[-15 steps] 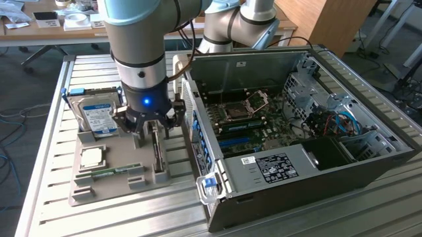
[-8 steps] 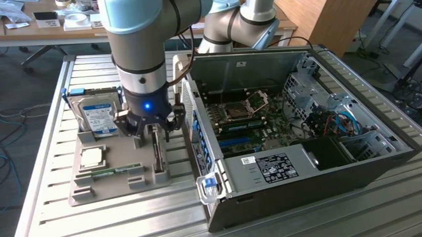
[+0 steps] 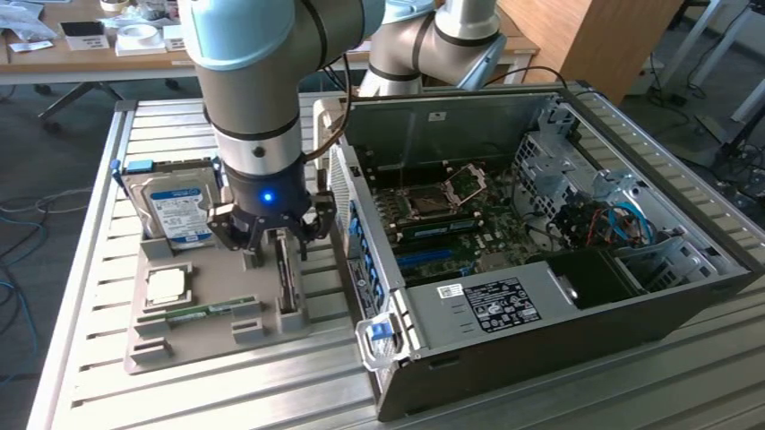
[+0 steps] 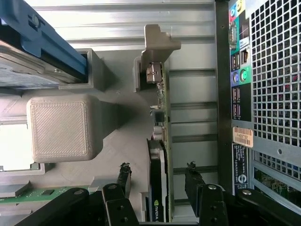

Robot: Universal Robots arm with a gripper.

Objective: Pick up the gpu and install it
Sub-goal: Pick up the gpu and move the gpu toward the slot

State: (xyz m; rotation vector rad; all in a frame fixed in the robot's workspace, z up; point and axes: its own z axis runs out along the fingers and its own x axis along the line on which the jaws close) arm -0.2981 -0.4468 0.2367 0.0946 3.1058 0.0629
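Gpu [image 3: 285, 269]: standing on edge, just beside the case [image 3: 562, 358] rear.
Pincer [image 3: 272, 244]: spread, fingers straddling the gpu, apart from it.
Grip: best centred, square to the card's faces, clear of the case.

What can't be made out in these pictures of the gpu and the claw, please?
- Exterior view: the far end of the gpu, hidden behind the open claw.
- Wrist view: one end of the gpu, covered by the claw's linkage and cut off by the picture edge.
- Exterior view: the hard drive label text, too small to read.
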